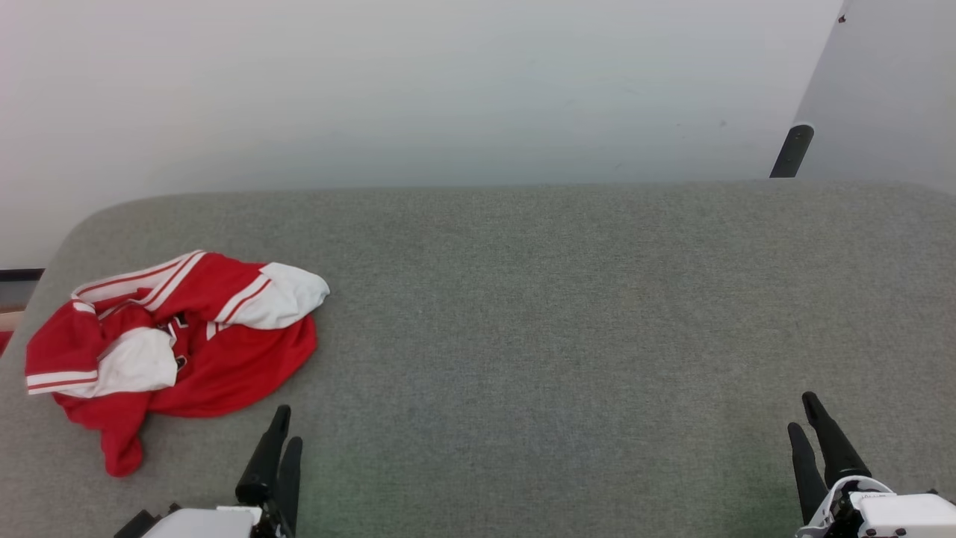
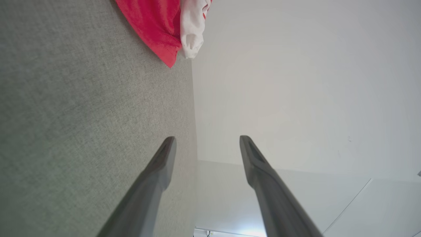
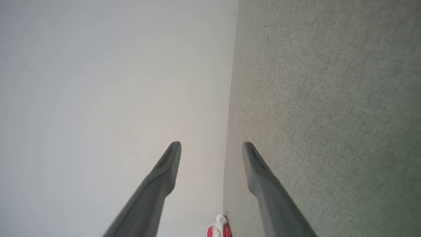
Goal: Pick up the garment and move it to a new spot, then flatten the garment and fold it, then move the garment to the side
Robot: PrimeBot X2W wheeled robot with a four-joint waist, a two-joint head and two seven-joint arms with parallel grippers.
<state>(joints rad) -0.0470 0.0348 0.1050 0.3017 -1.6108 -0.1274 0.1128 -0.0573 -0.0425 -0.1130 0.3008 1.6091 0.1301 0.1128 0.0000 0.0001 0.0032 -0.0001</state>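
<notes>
On the grey worktop (image 1: 523,336) I see the red and white garment (image 1: 224,366) bunched up at the left, my left claw (image 1: 288,426) spread and empty near it, my right claw (image 1: 802,412) spread and empty far off.

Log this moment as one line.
crumpled red-and-white jersey shirt: untouched, left side of grey fabric table | left hand: open, empty | right hand: open, empty

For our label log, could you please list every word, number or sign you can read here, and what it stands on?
No text can be read in full.
Black print on the garment: crumpled into the folds, unreadable.
Faint mark on the white housing of the right gripper: too small to read.
</notes>
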